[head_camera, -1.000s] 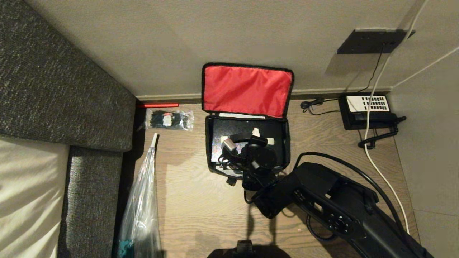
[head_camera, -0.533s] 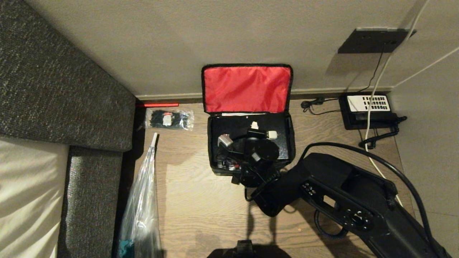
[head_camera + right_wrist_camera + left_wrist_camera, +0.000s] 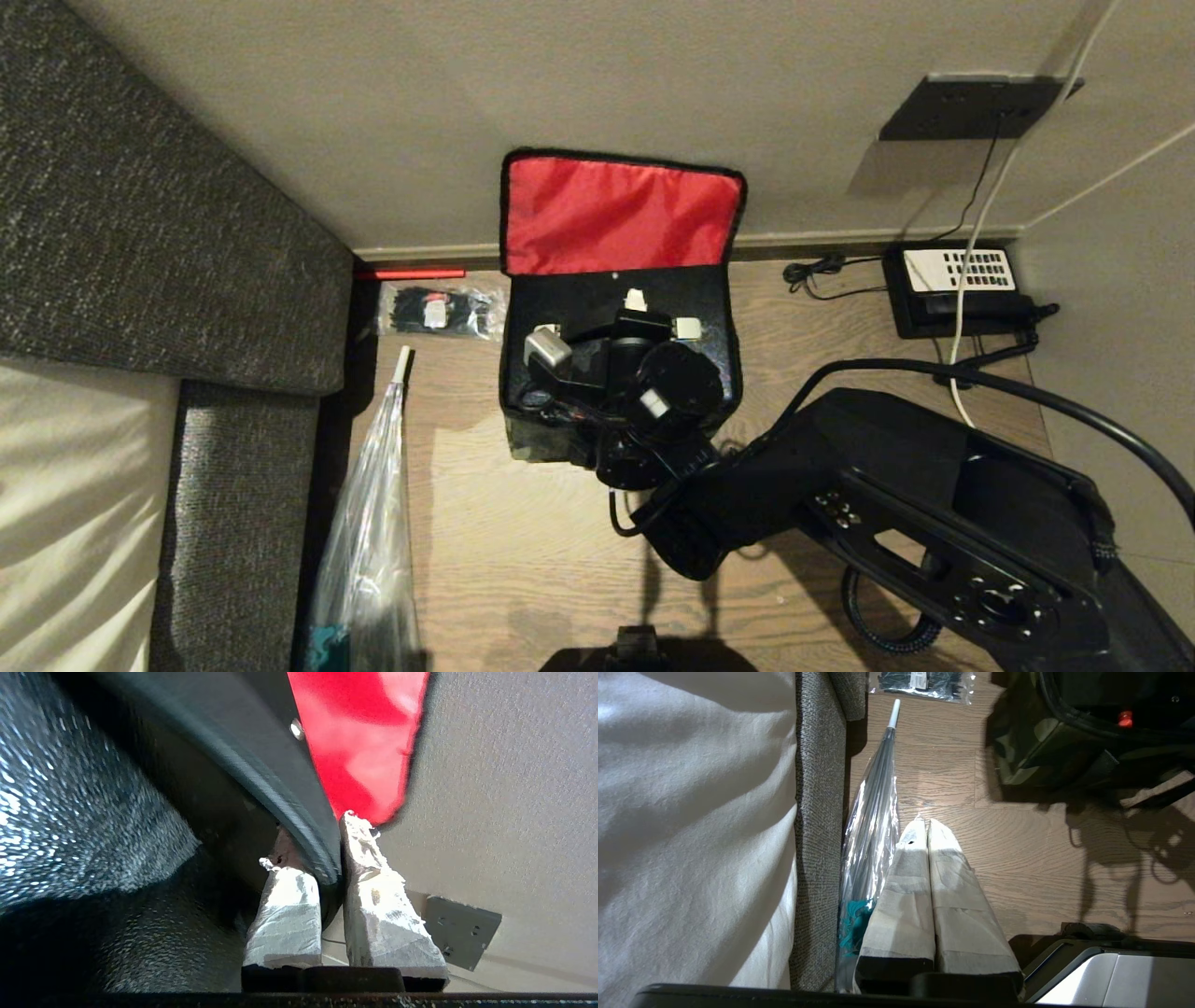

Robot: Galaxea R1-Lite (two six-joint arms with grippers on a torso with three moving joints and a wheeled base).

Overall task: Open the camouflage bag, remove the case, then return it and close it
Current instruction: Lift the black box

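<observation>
The camouflage bag (image 3: 534, 448) stands open on the wooden floor by the wall, its red-lined lid (image 3: 621, 215) up against the wall. The black case (image 3: 607, 289) fills the bag's mouth and sits inside its rim. My right gripper (image 3: 653, 317) reaches over the case from the near side. In the right wrist view my right gripper (image 3: 329, 854) is shut on the case's dark strap handle (image 3: 299, 807). My left gripper (image 3: 927, 826) hangs shut and empty above the floor, near the sofa. The left wrist view shows the bag's camouflage side (image 3: 1031, 742) and the case's red dot (image 3: 1125, 718).
A grey sofa (image 3: 140, 233) bounds the left side, with a wrapped umbrella (image 3: 369, 532) leaning along it. A clear packet of black cable ties (image 3: 439, 313) lies left of the bag. A black telephone (image 3: 957, 289) and its cables (image 3: 971, 373) sit at the right by the wall.
My right arm has lifted, but the case is still in the bag. The bag and its lid have shifted left. The left gripper has not moved.
</observation>
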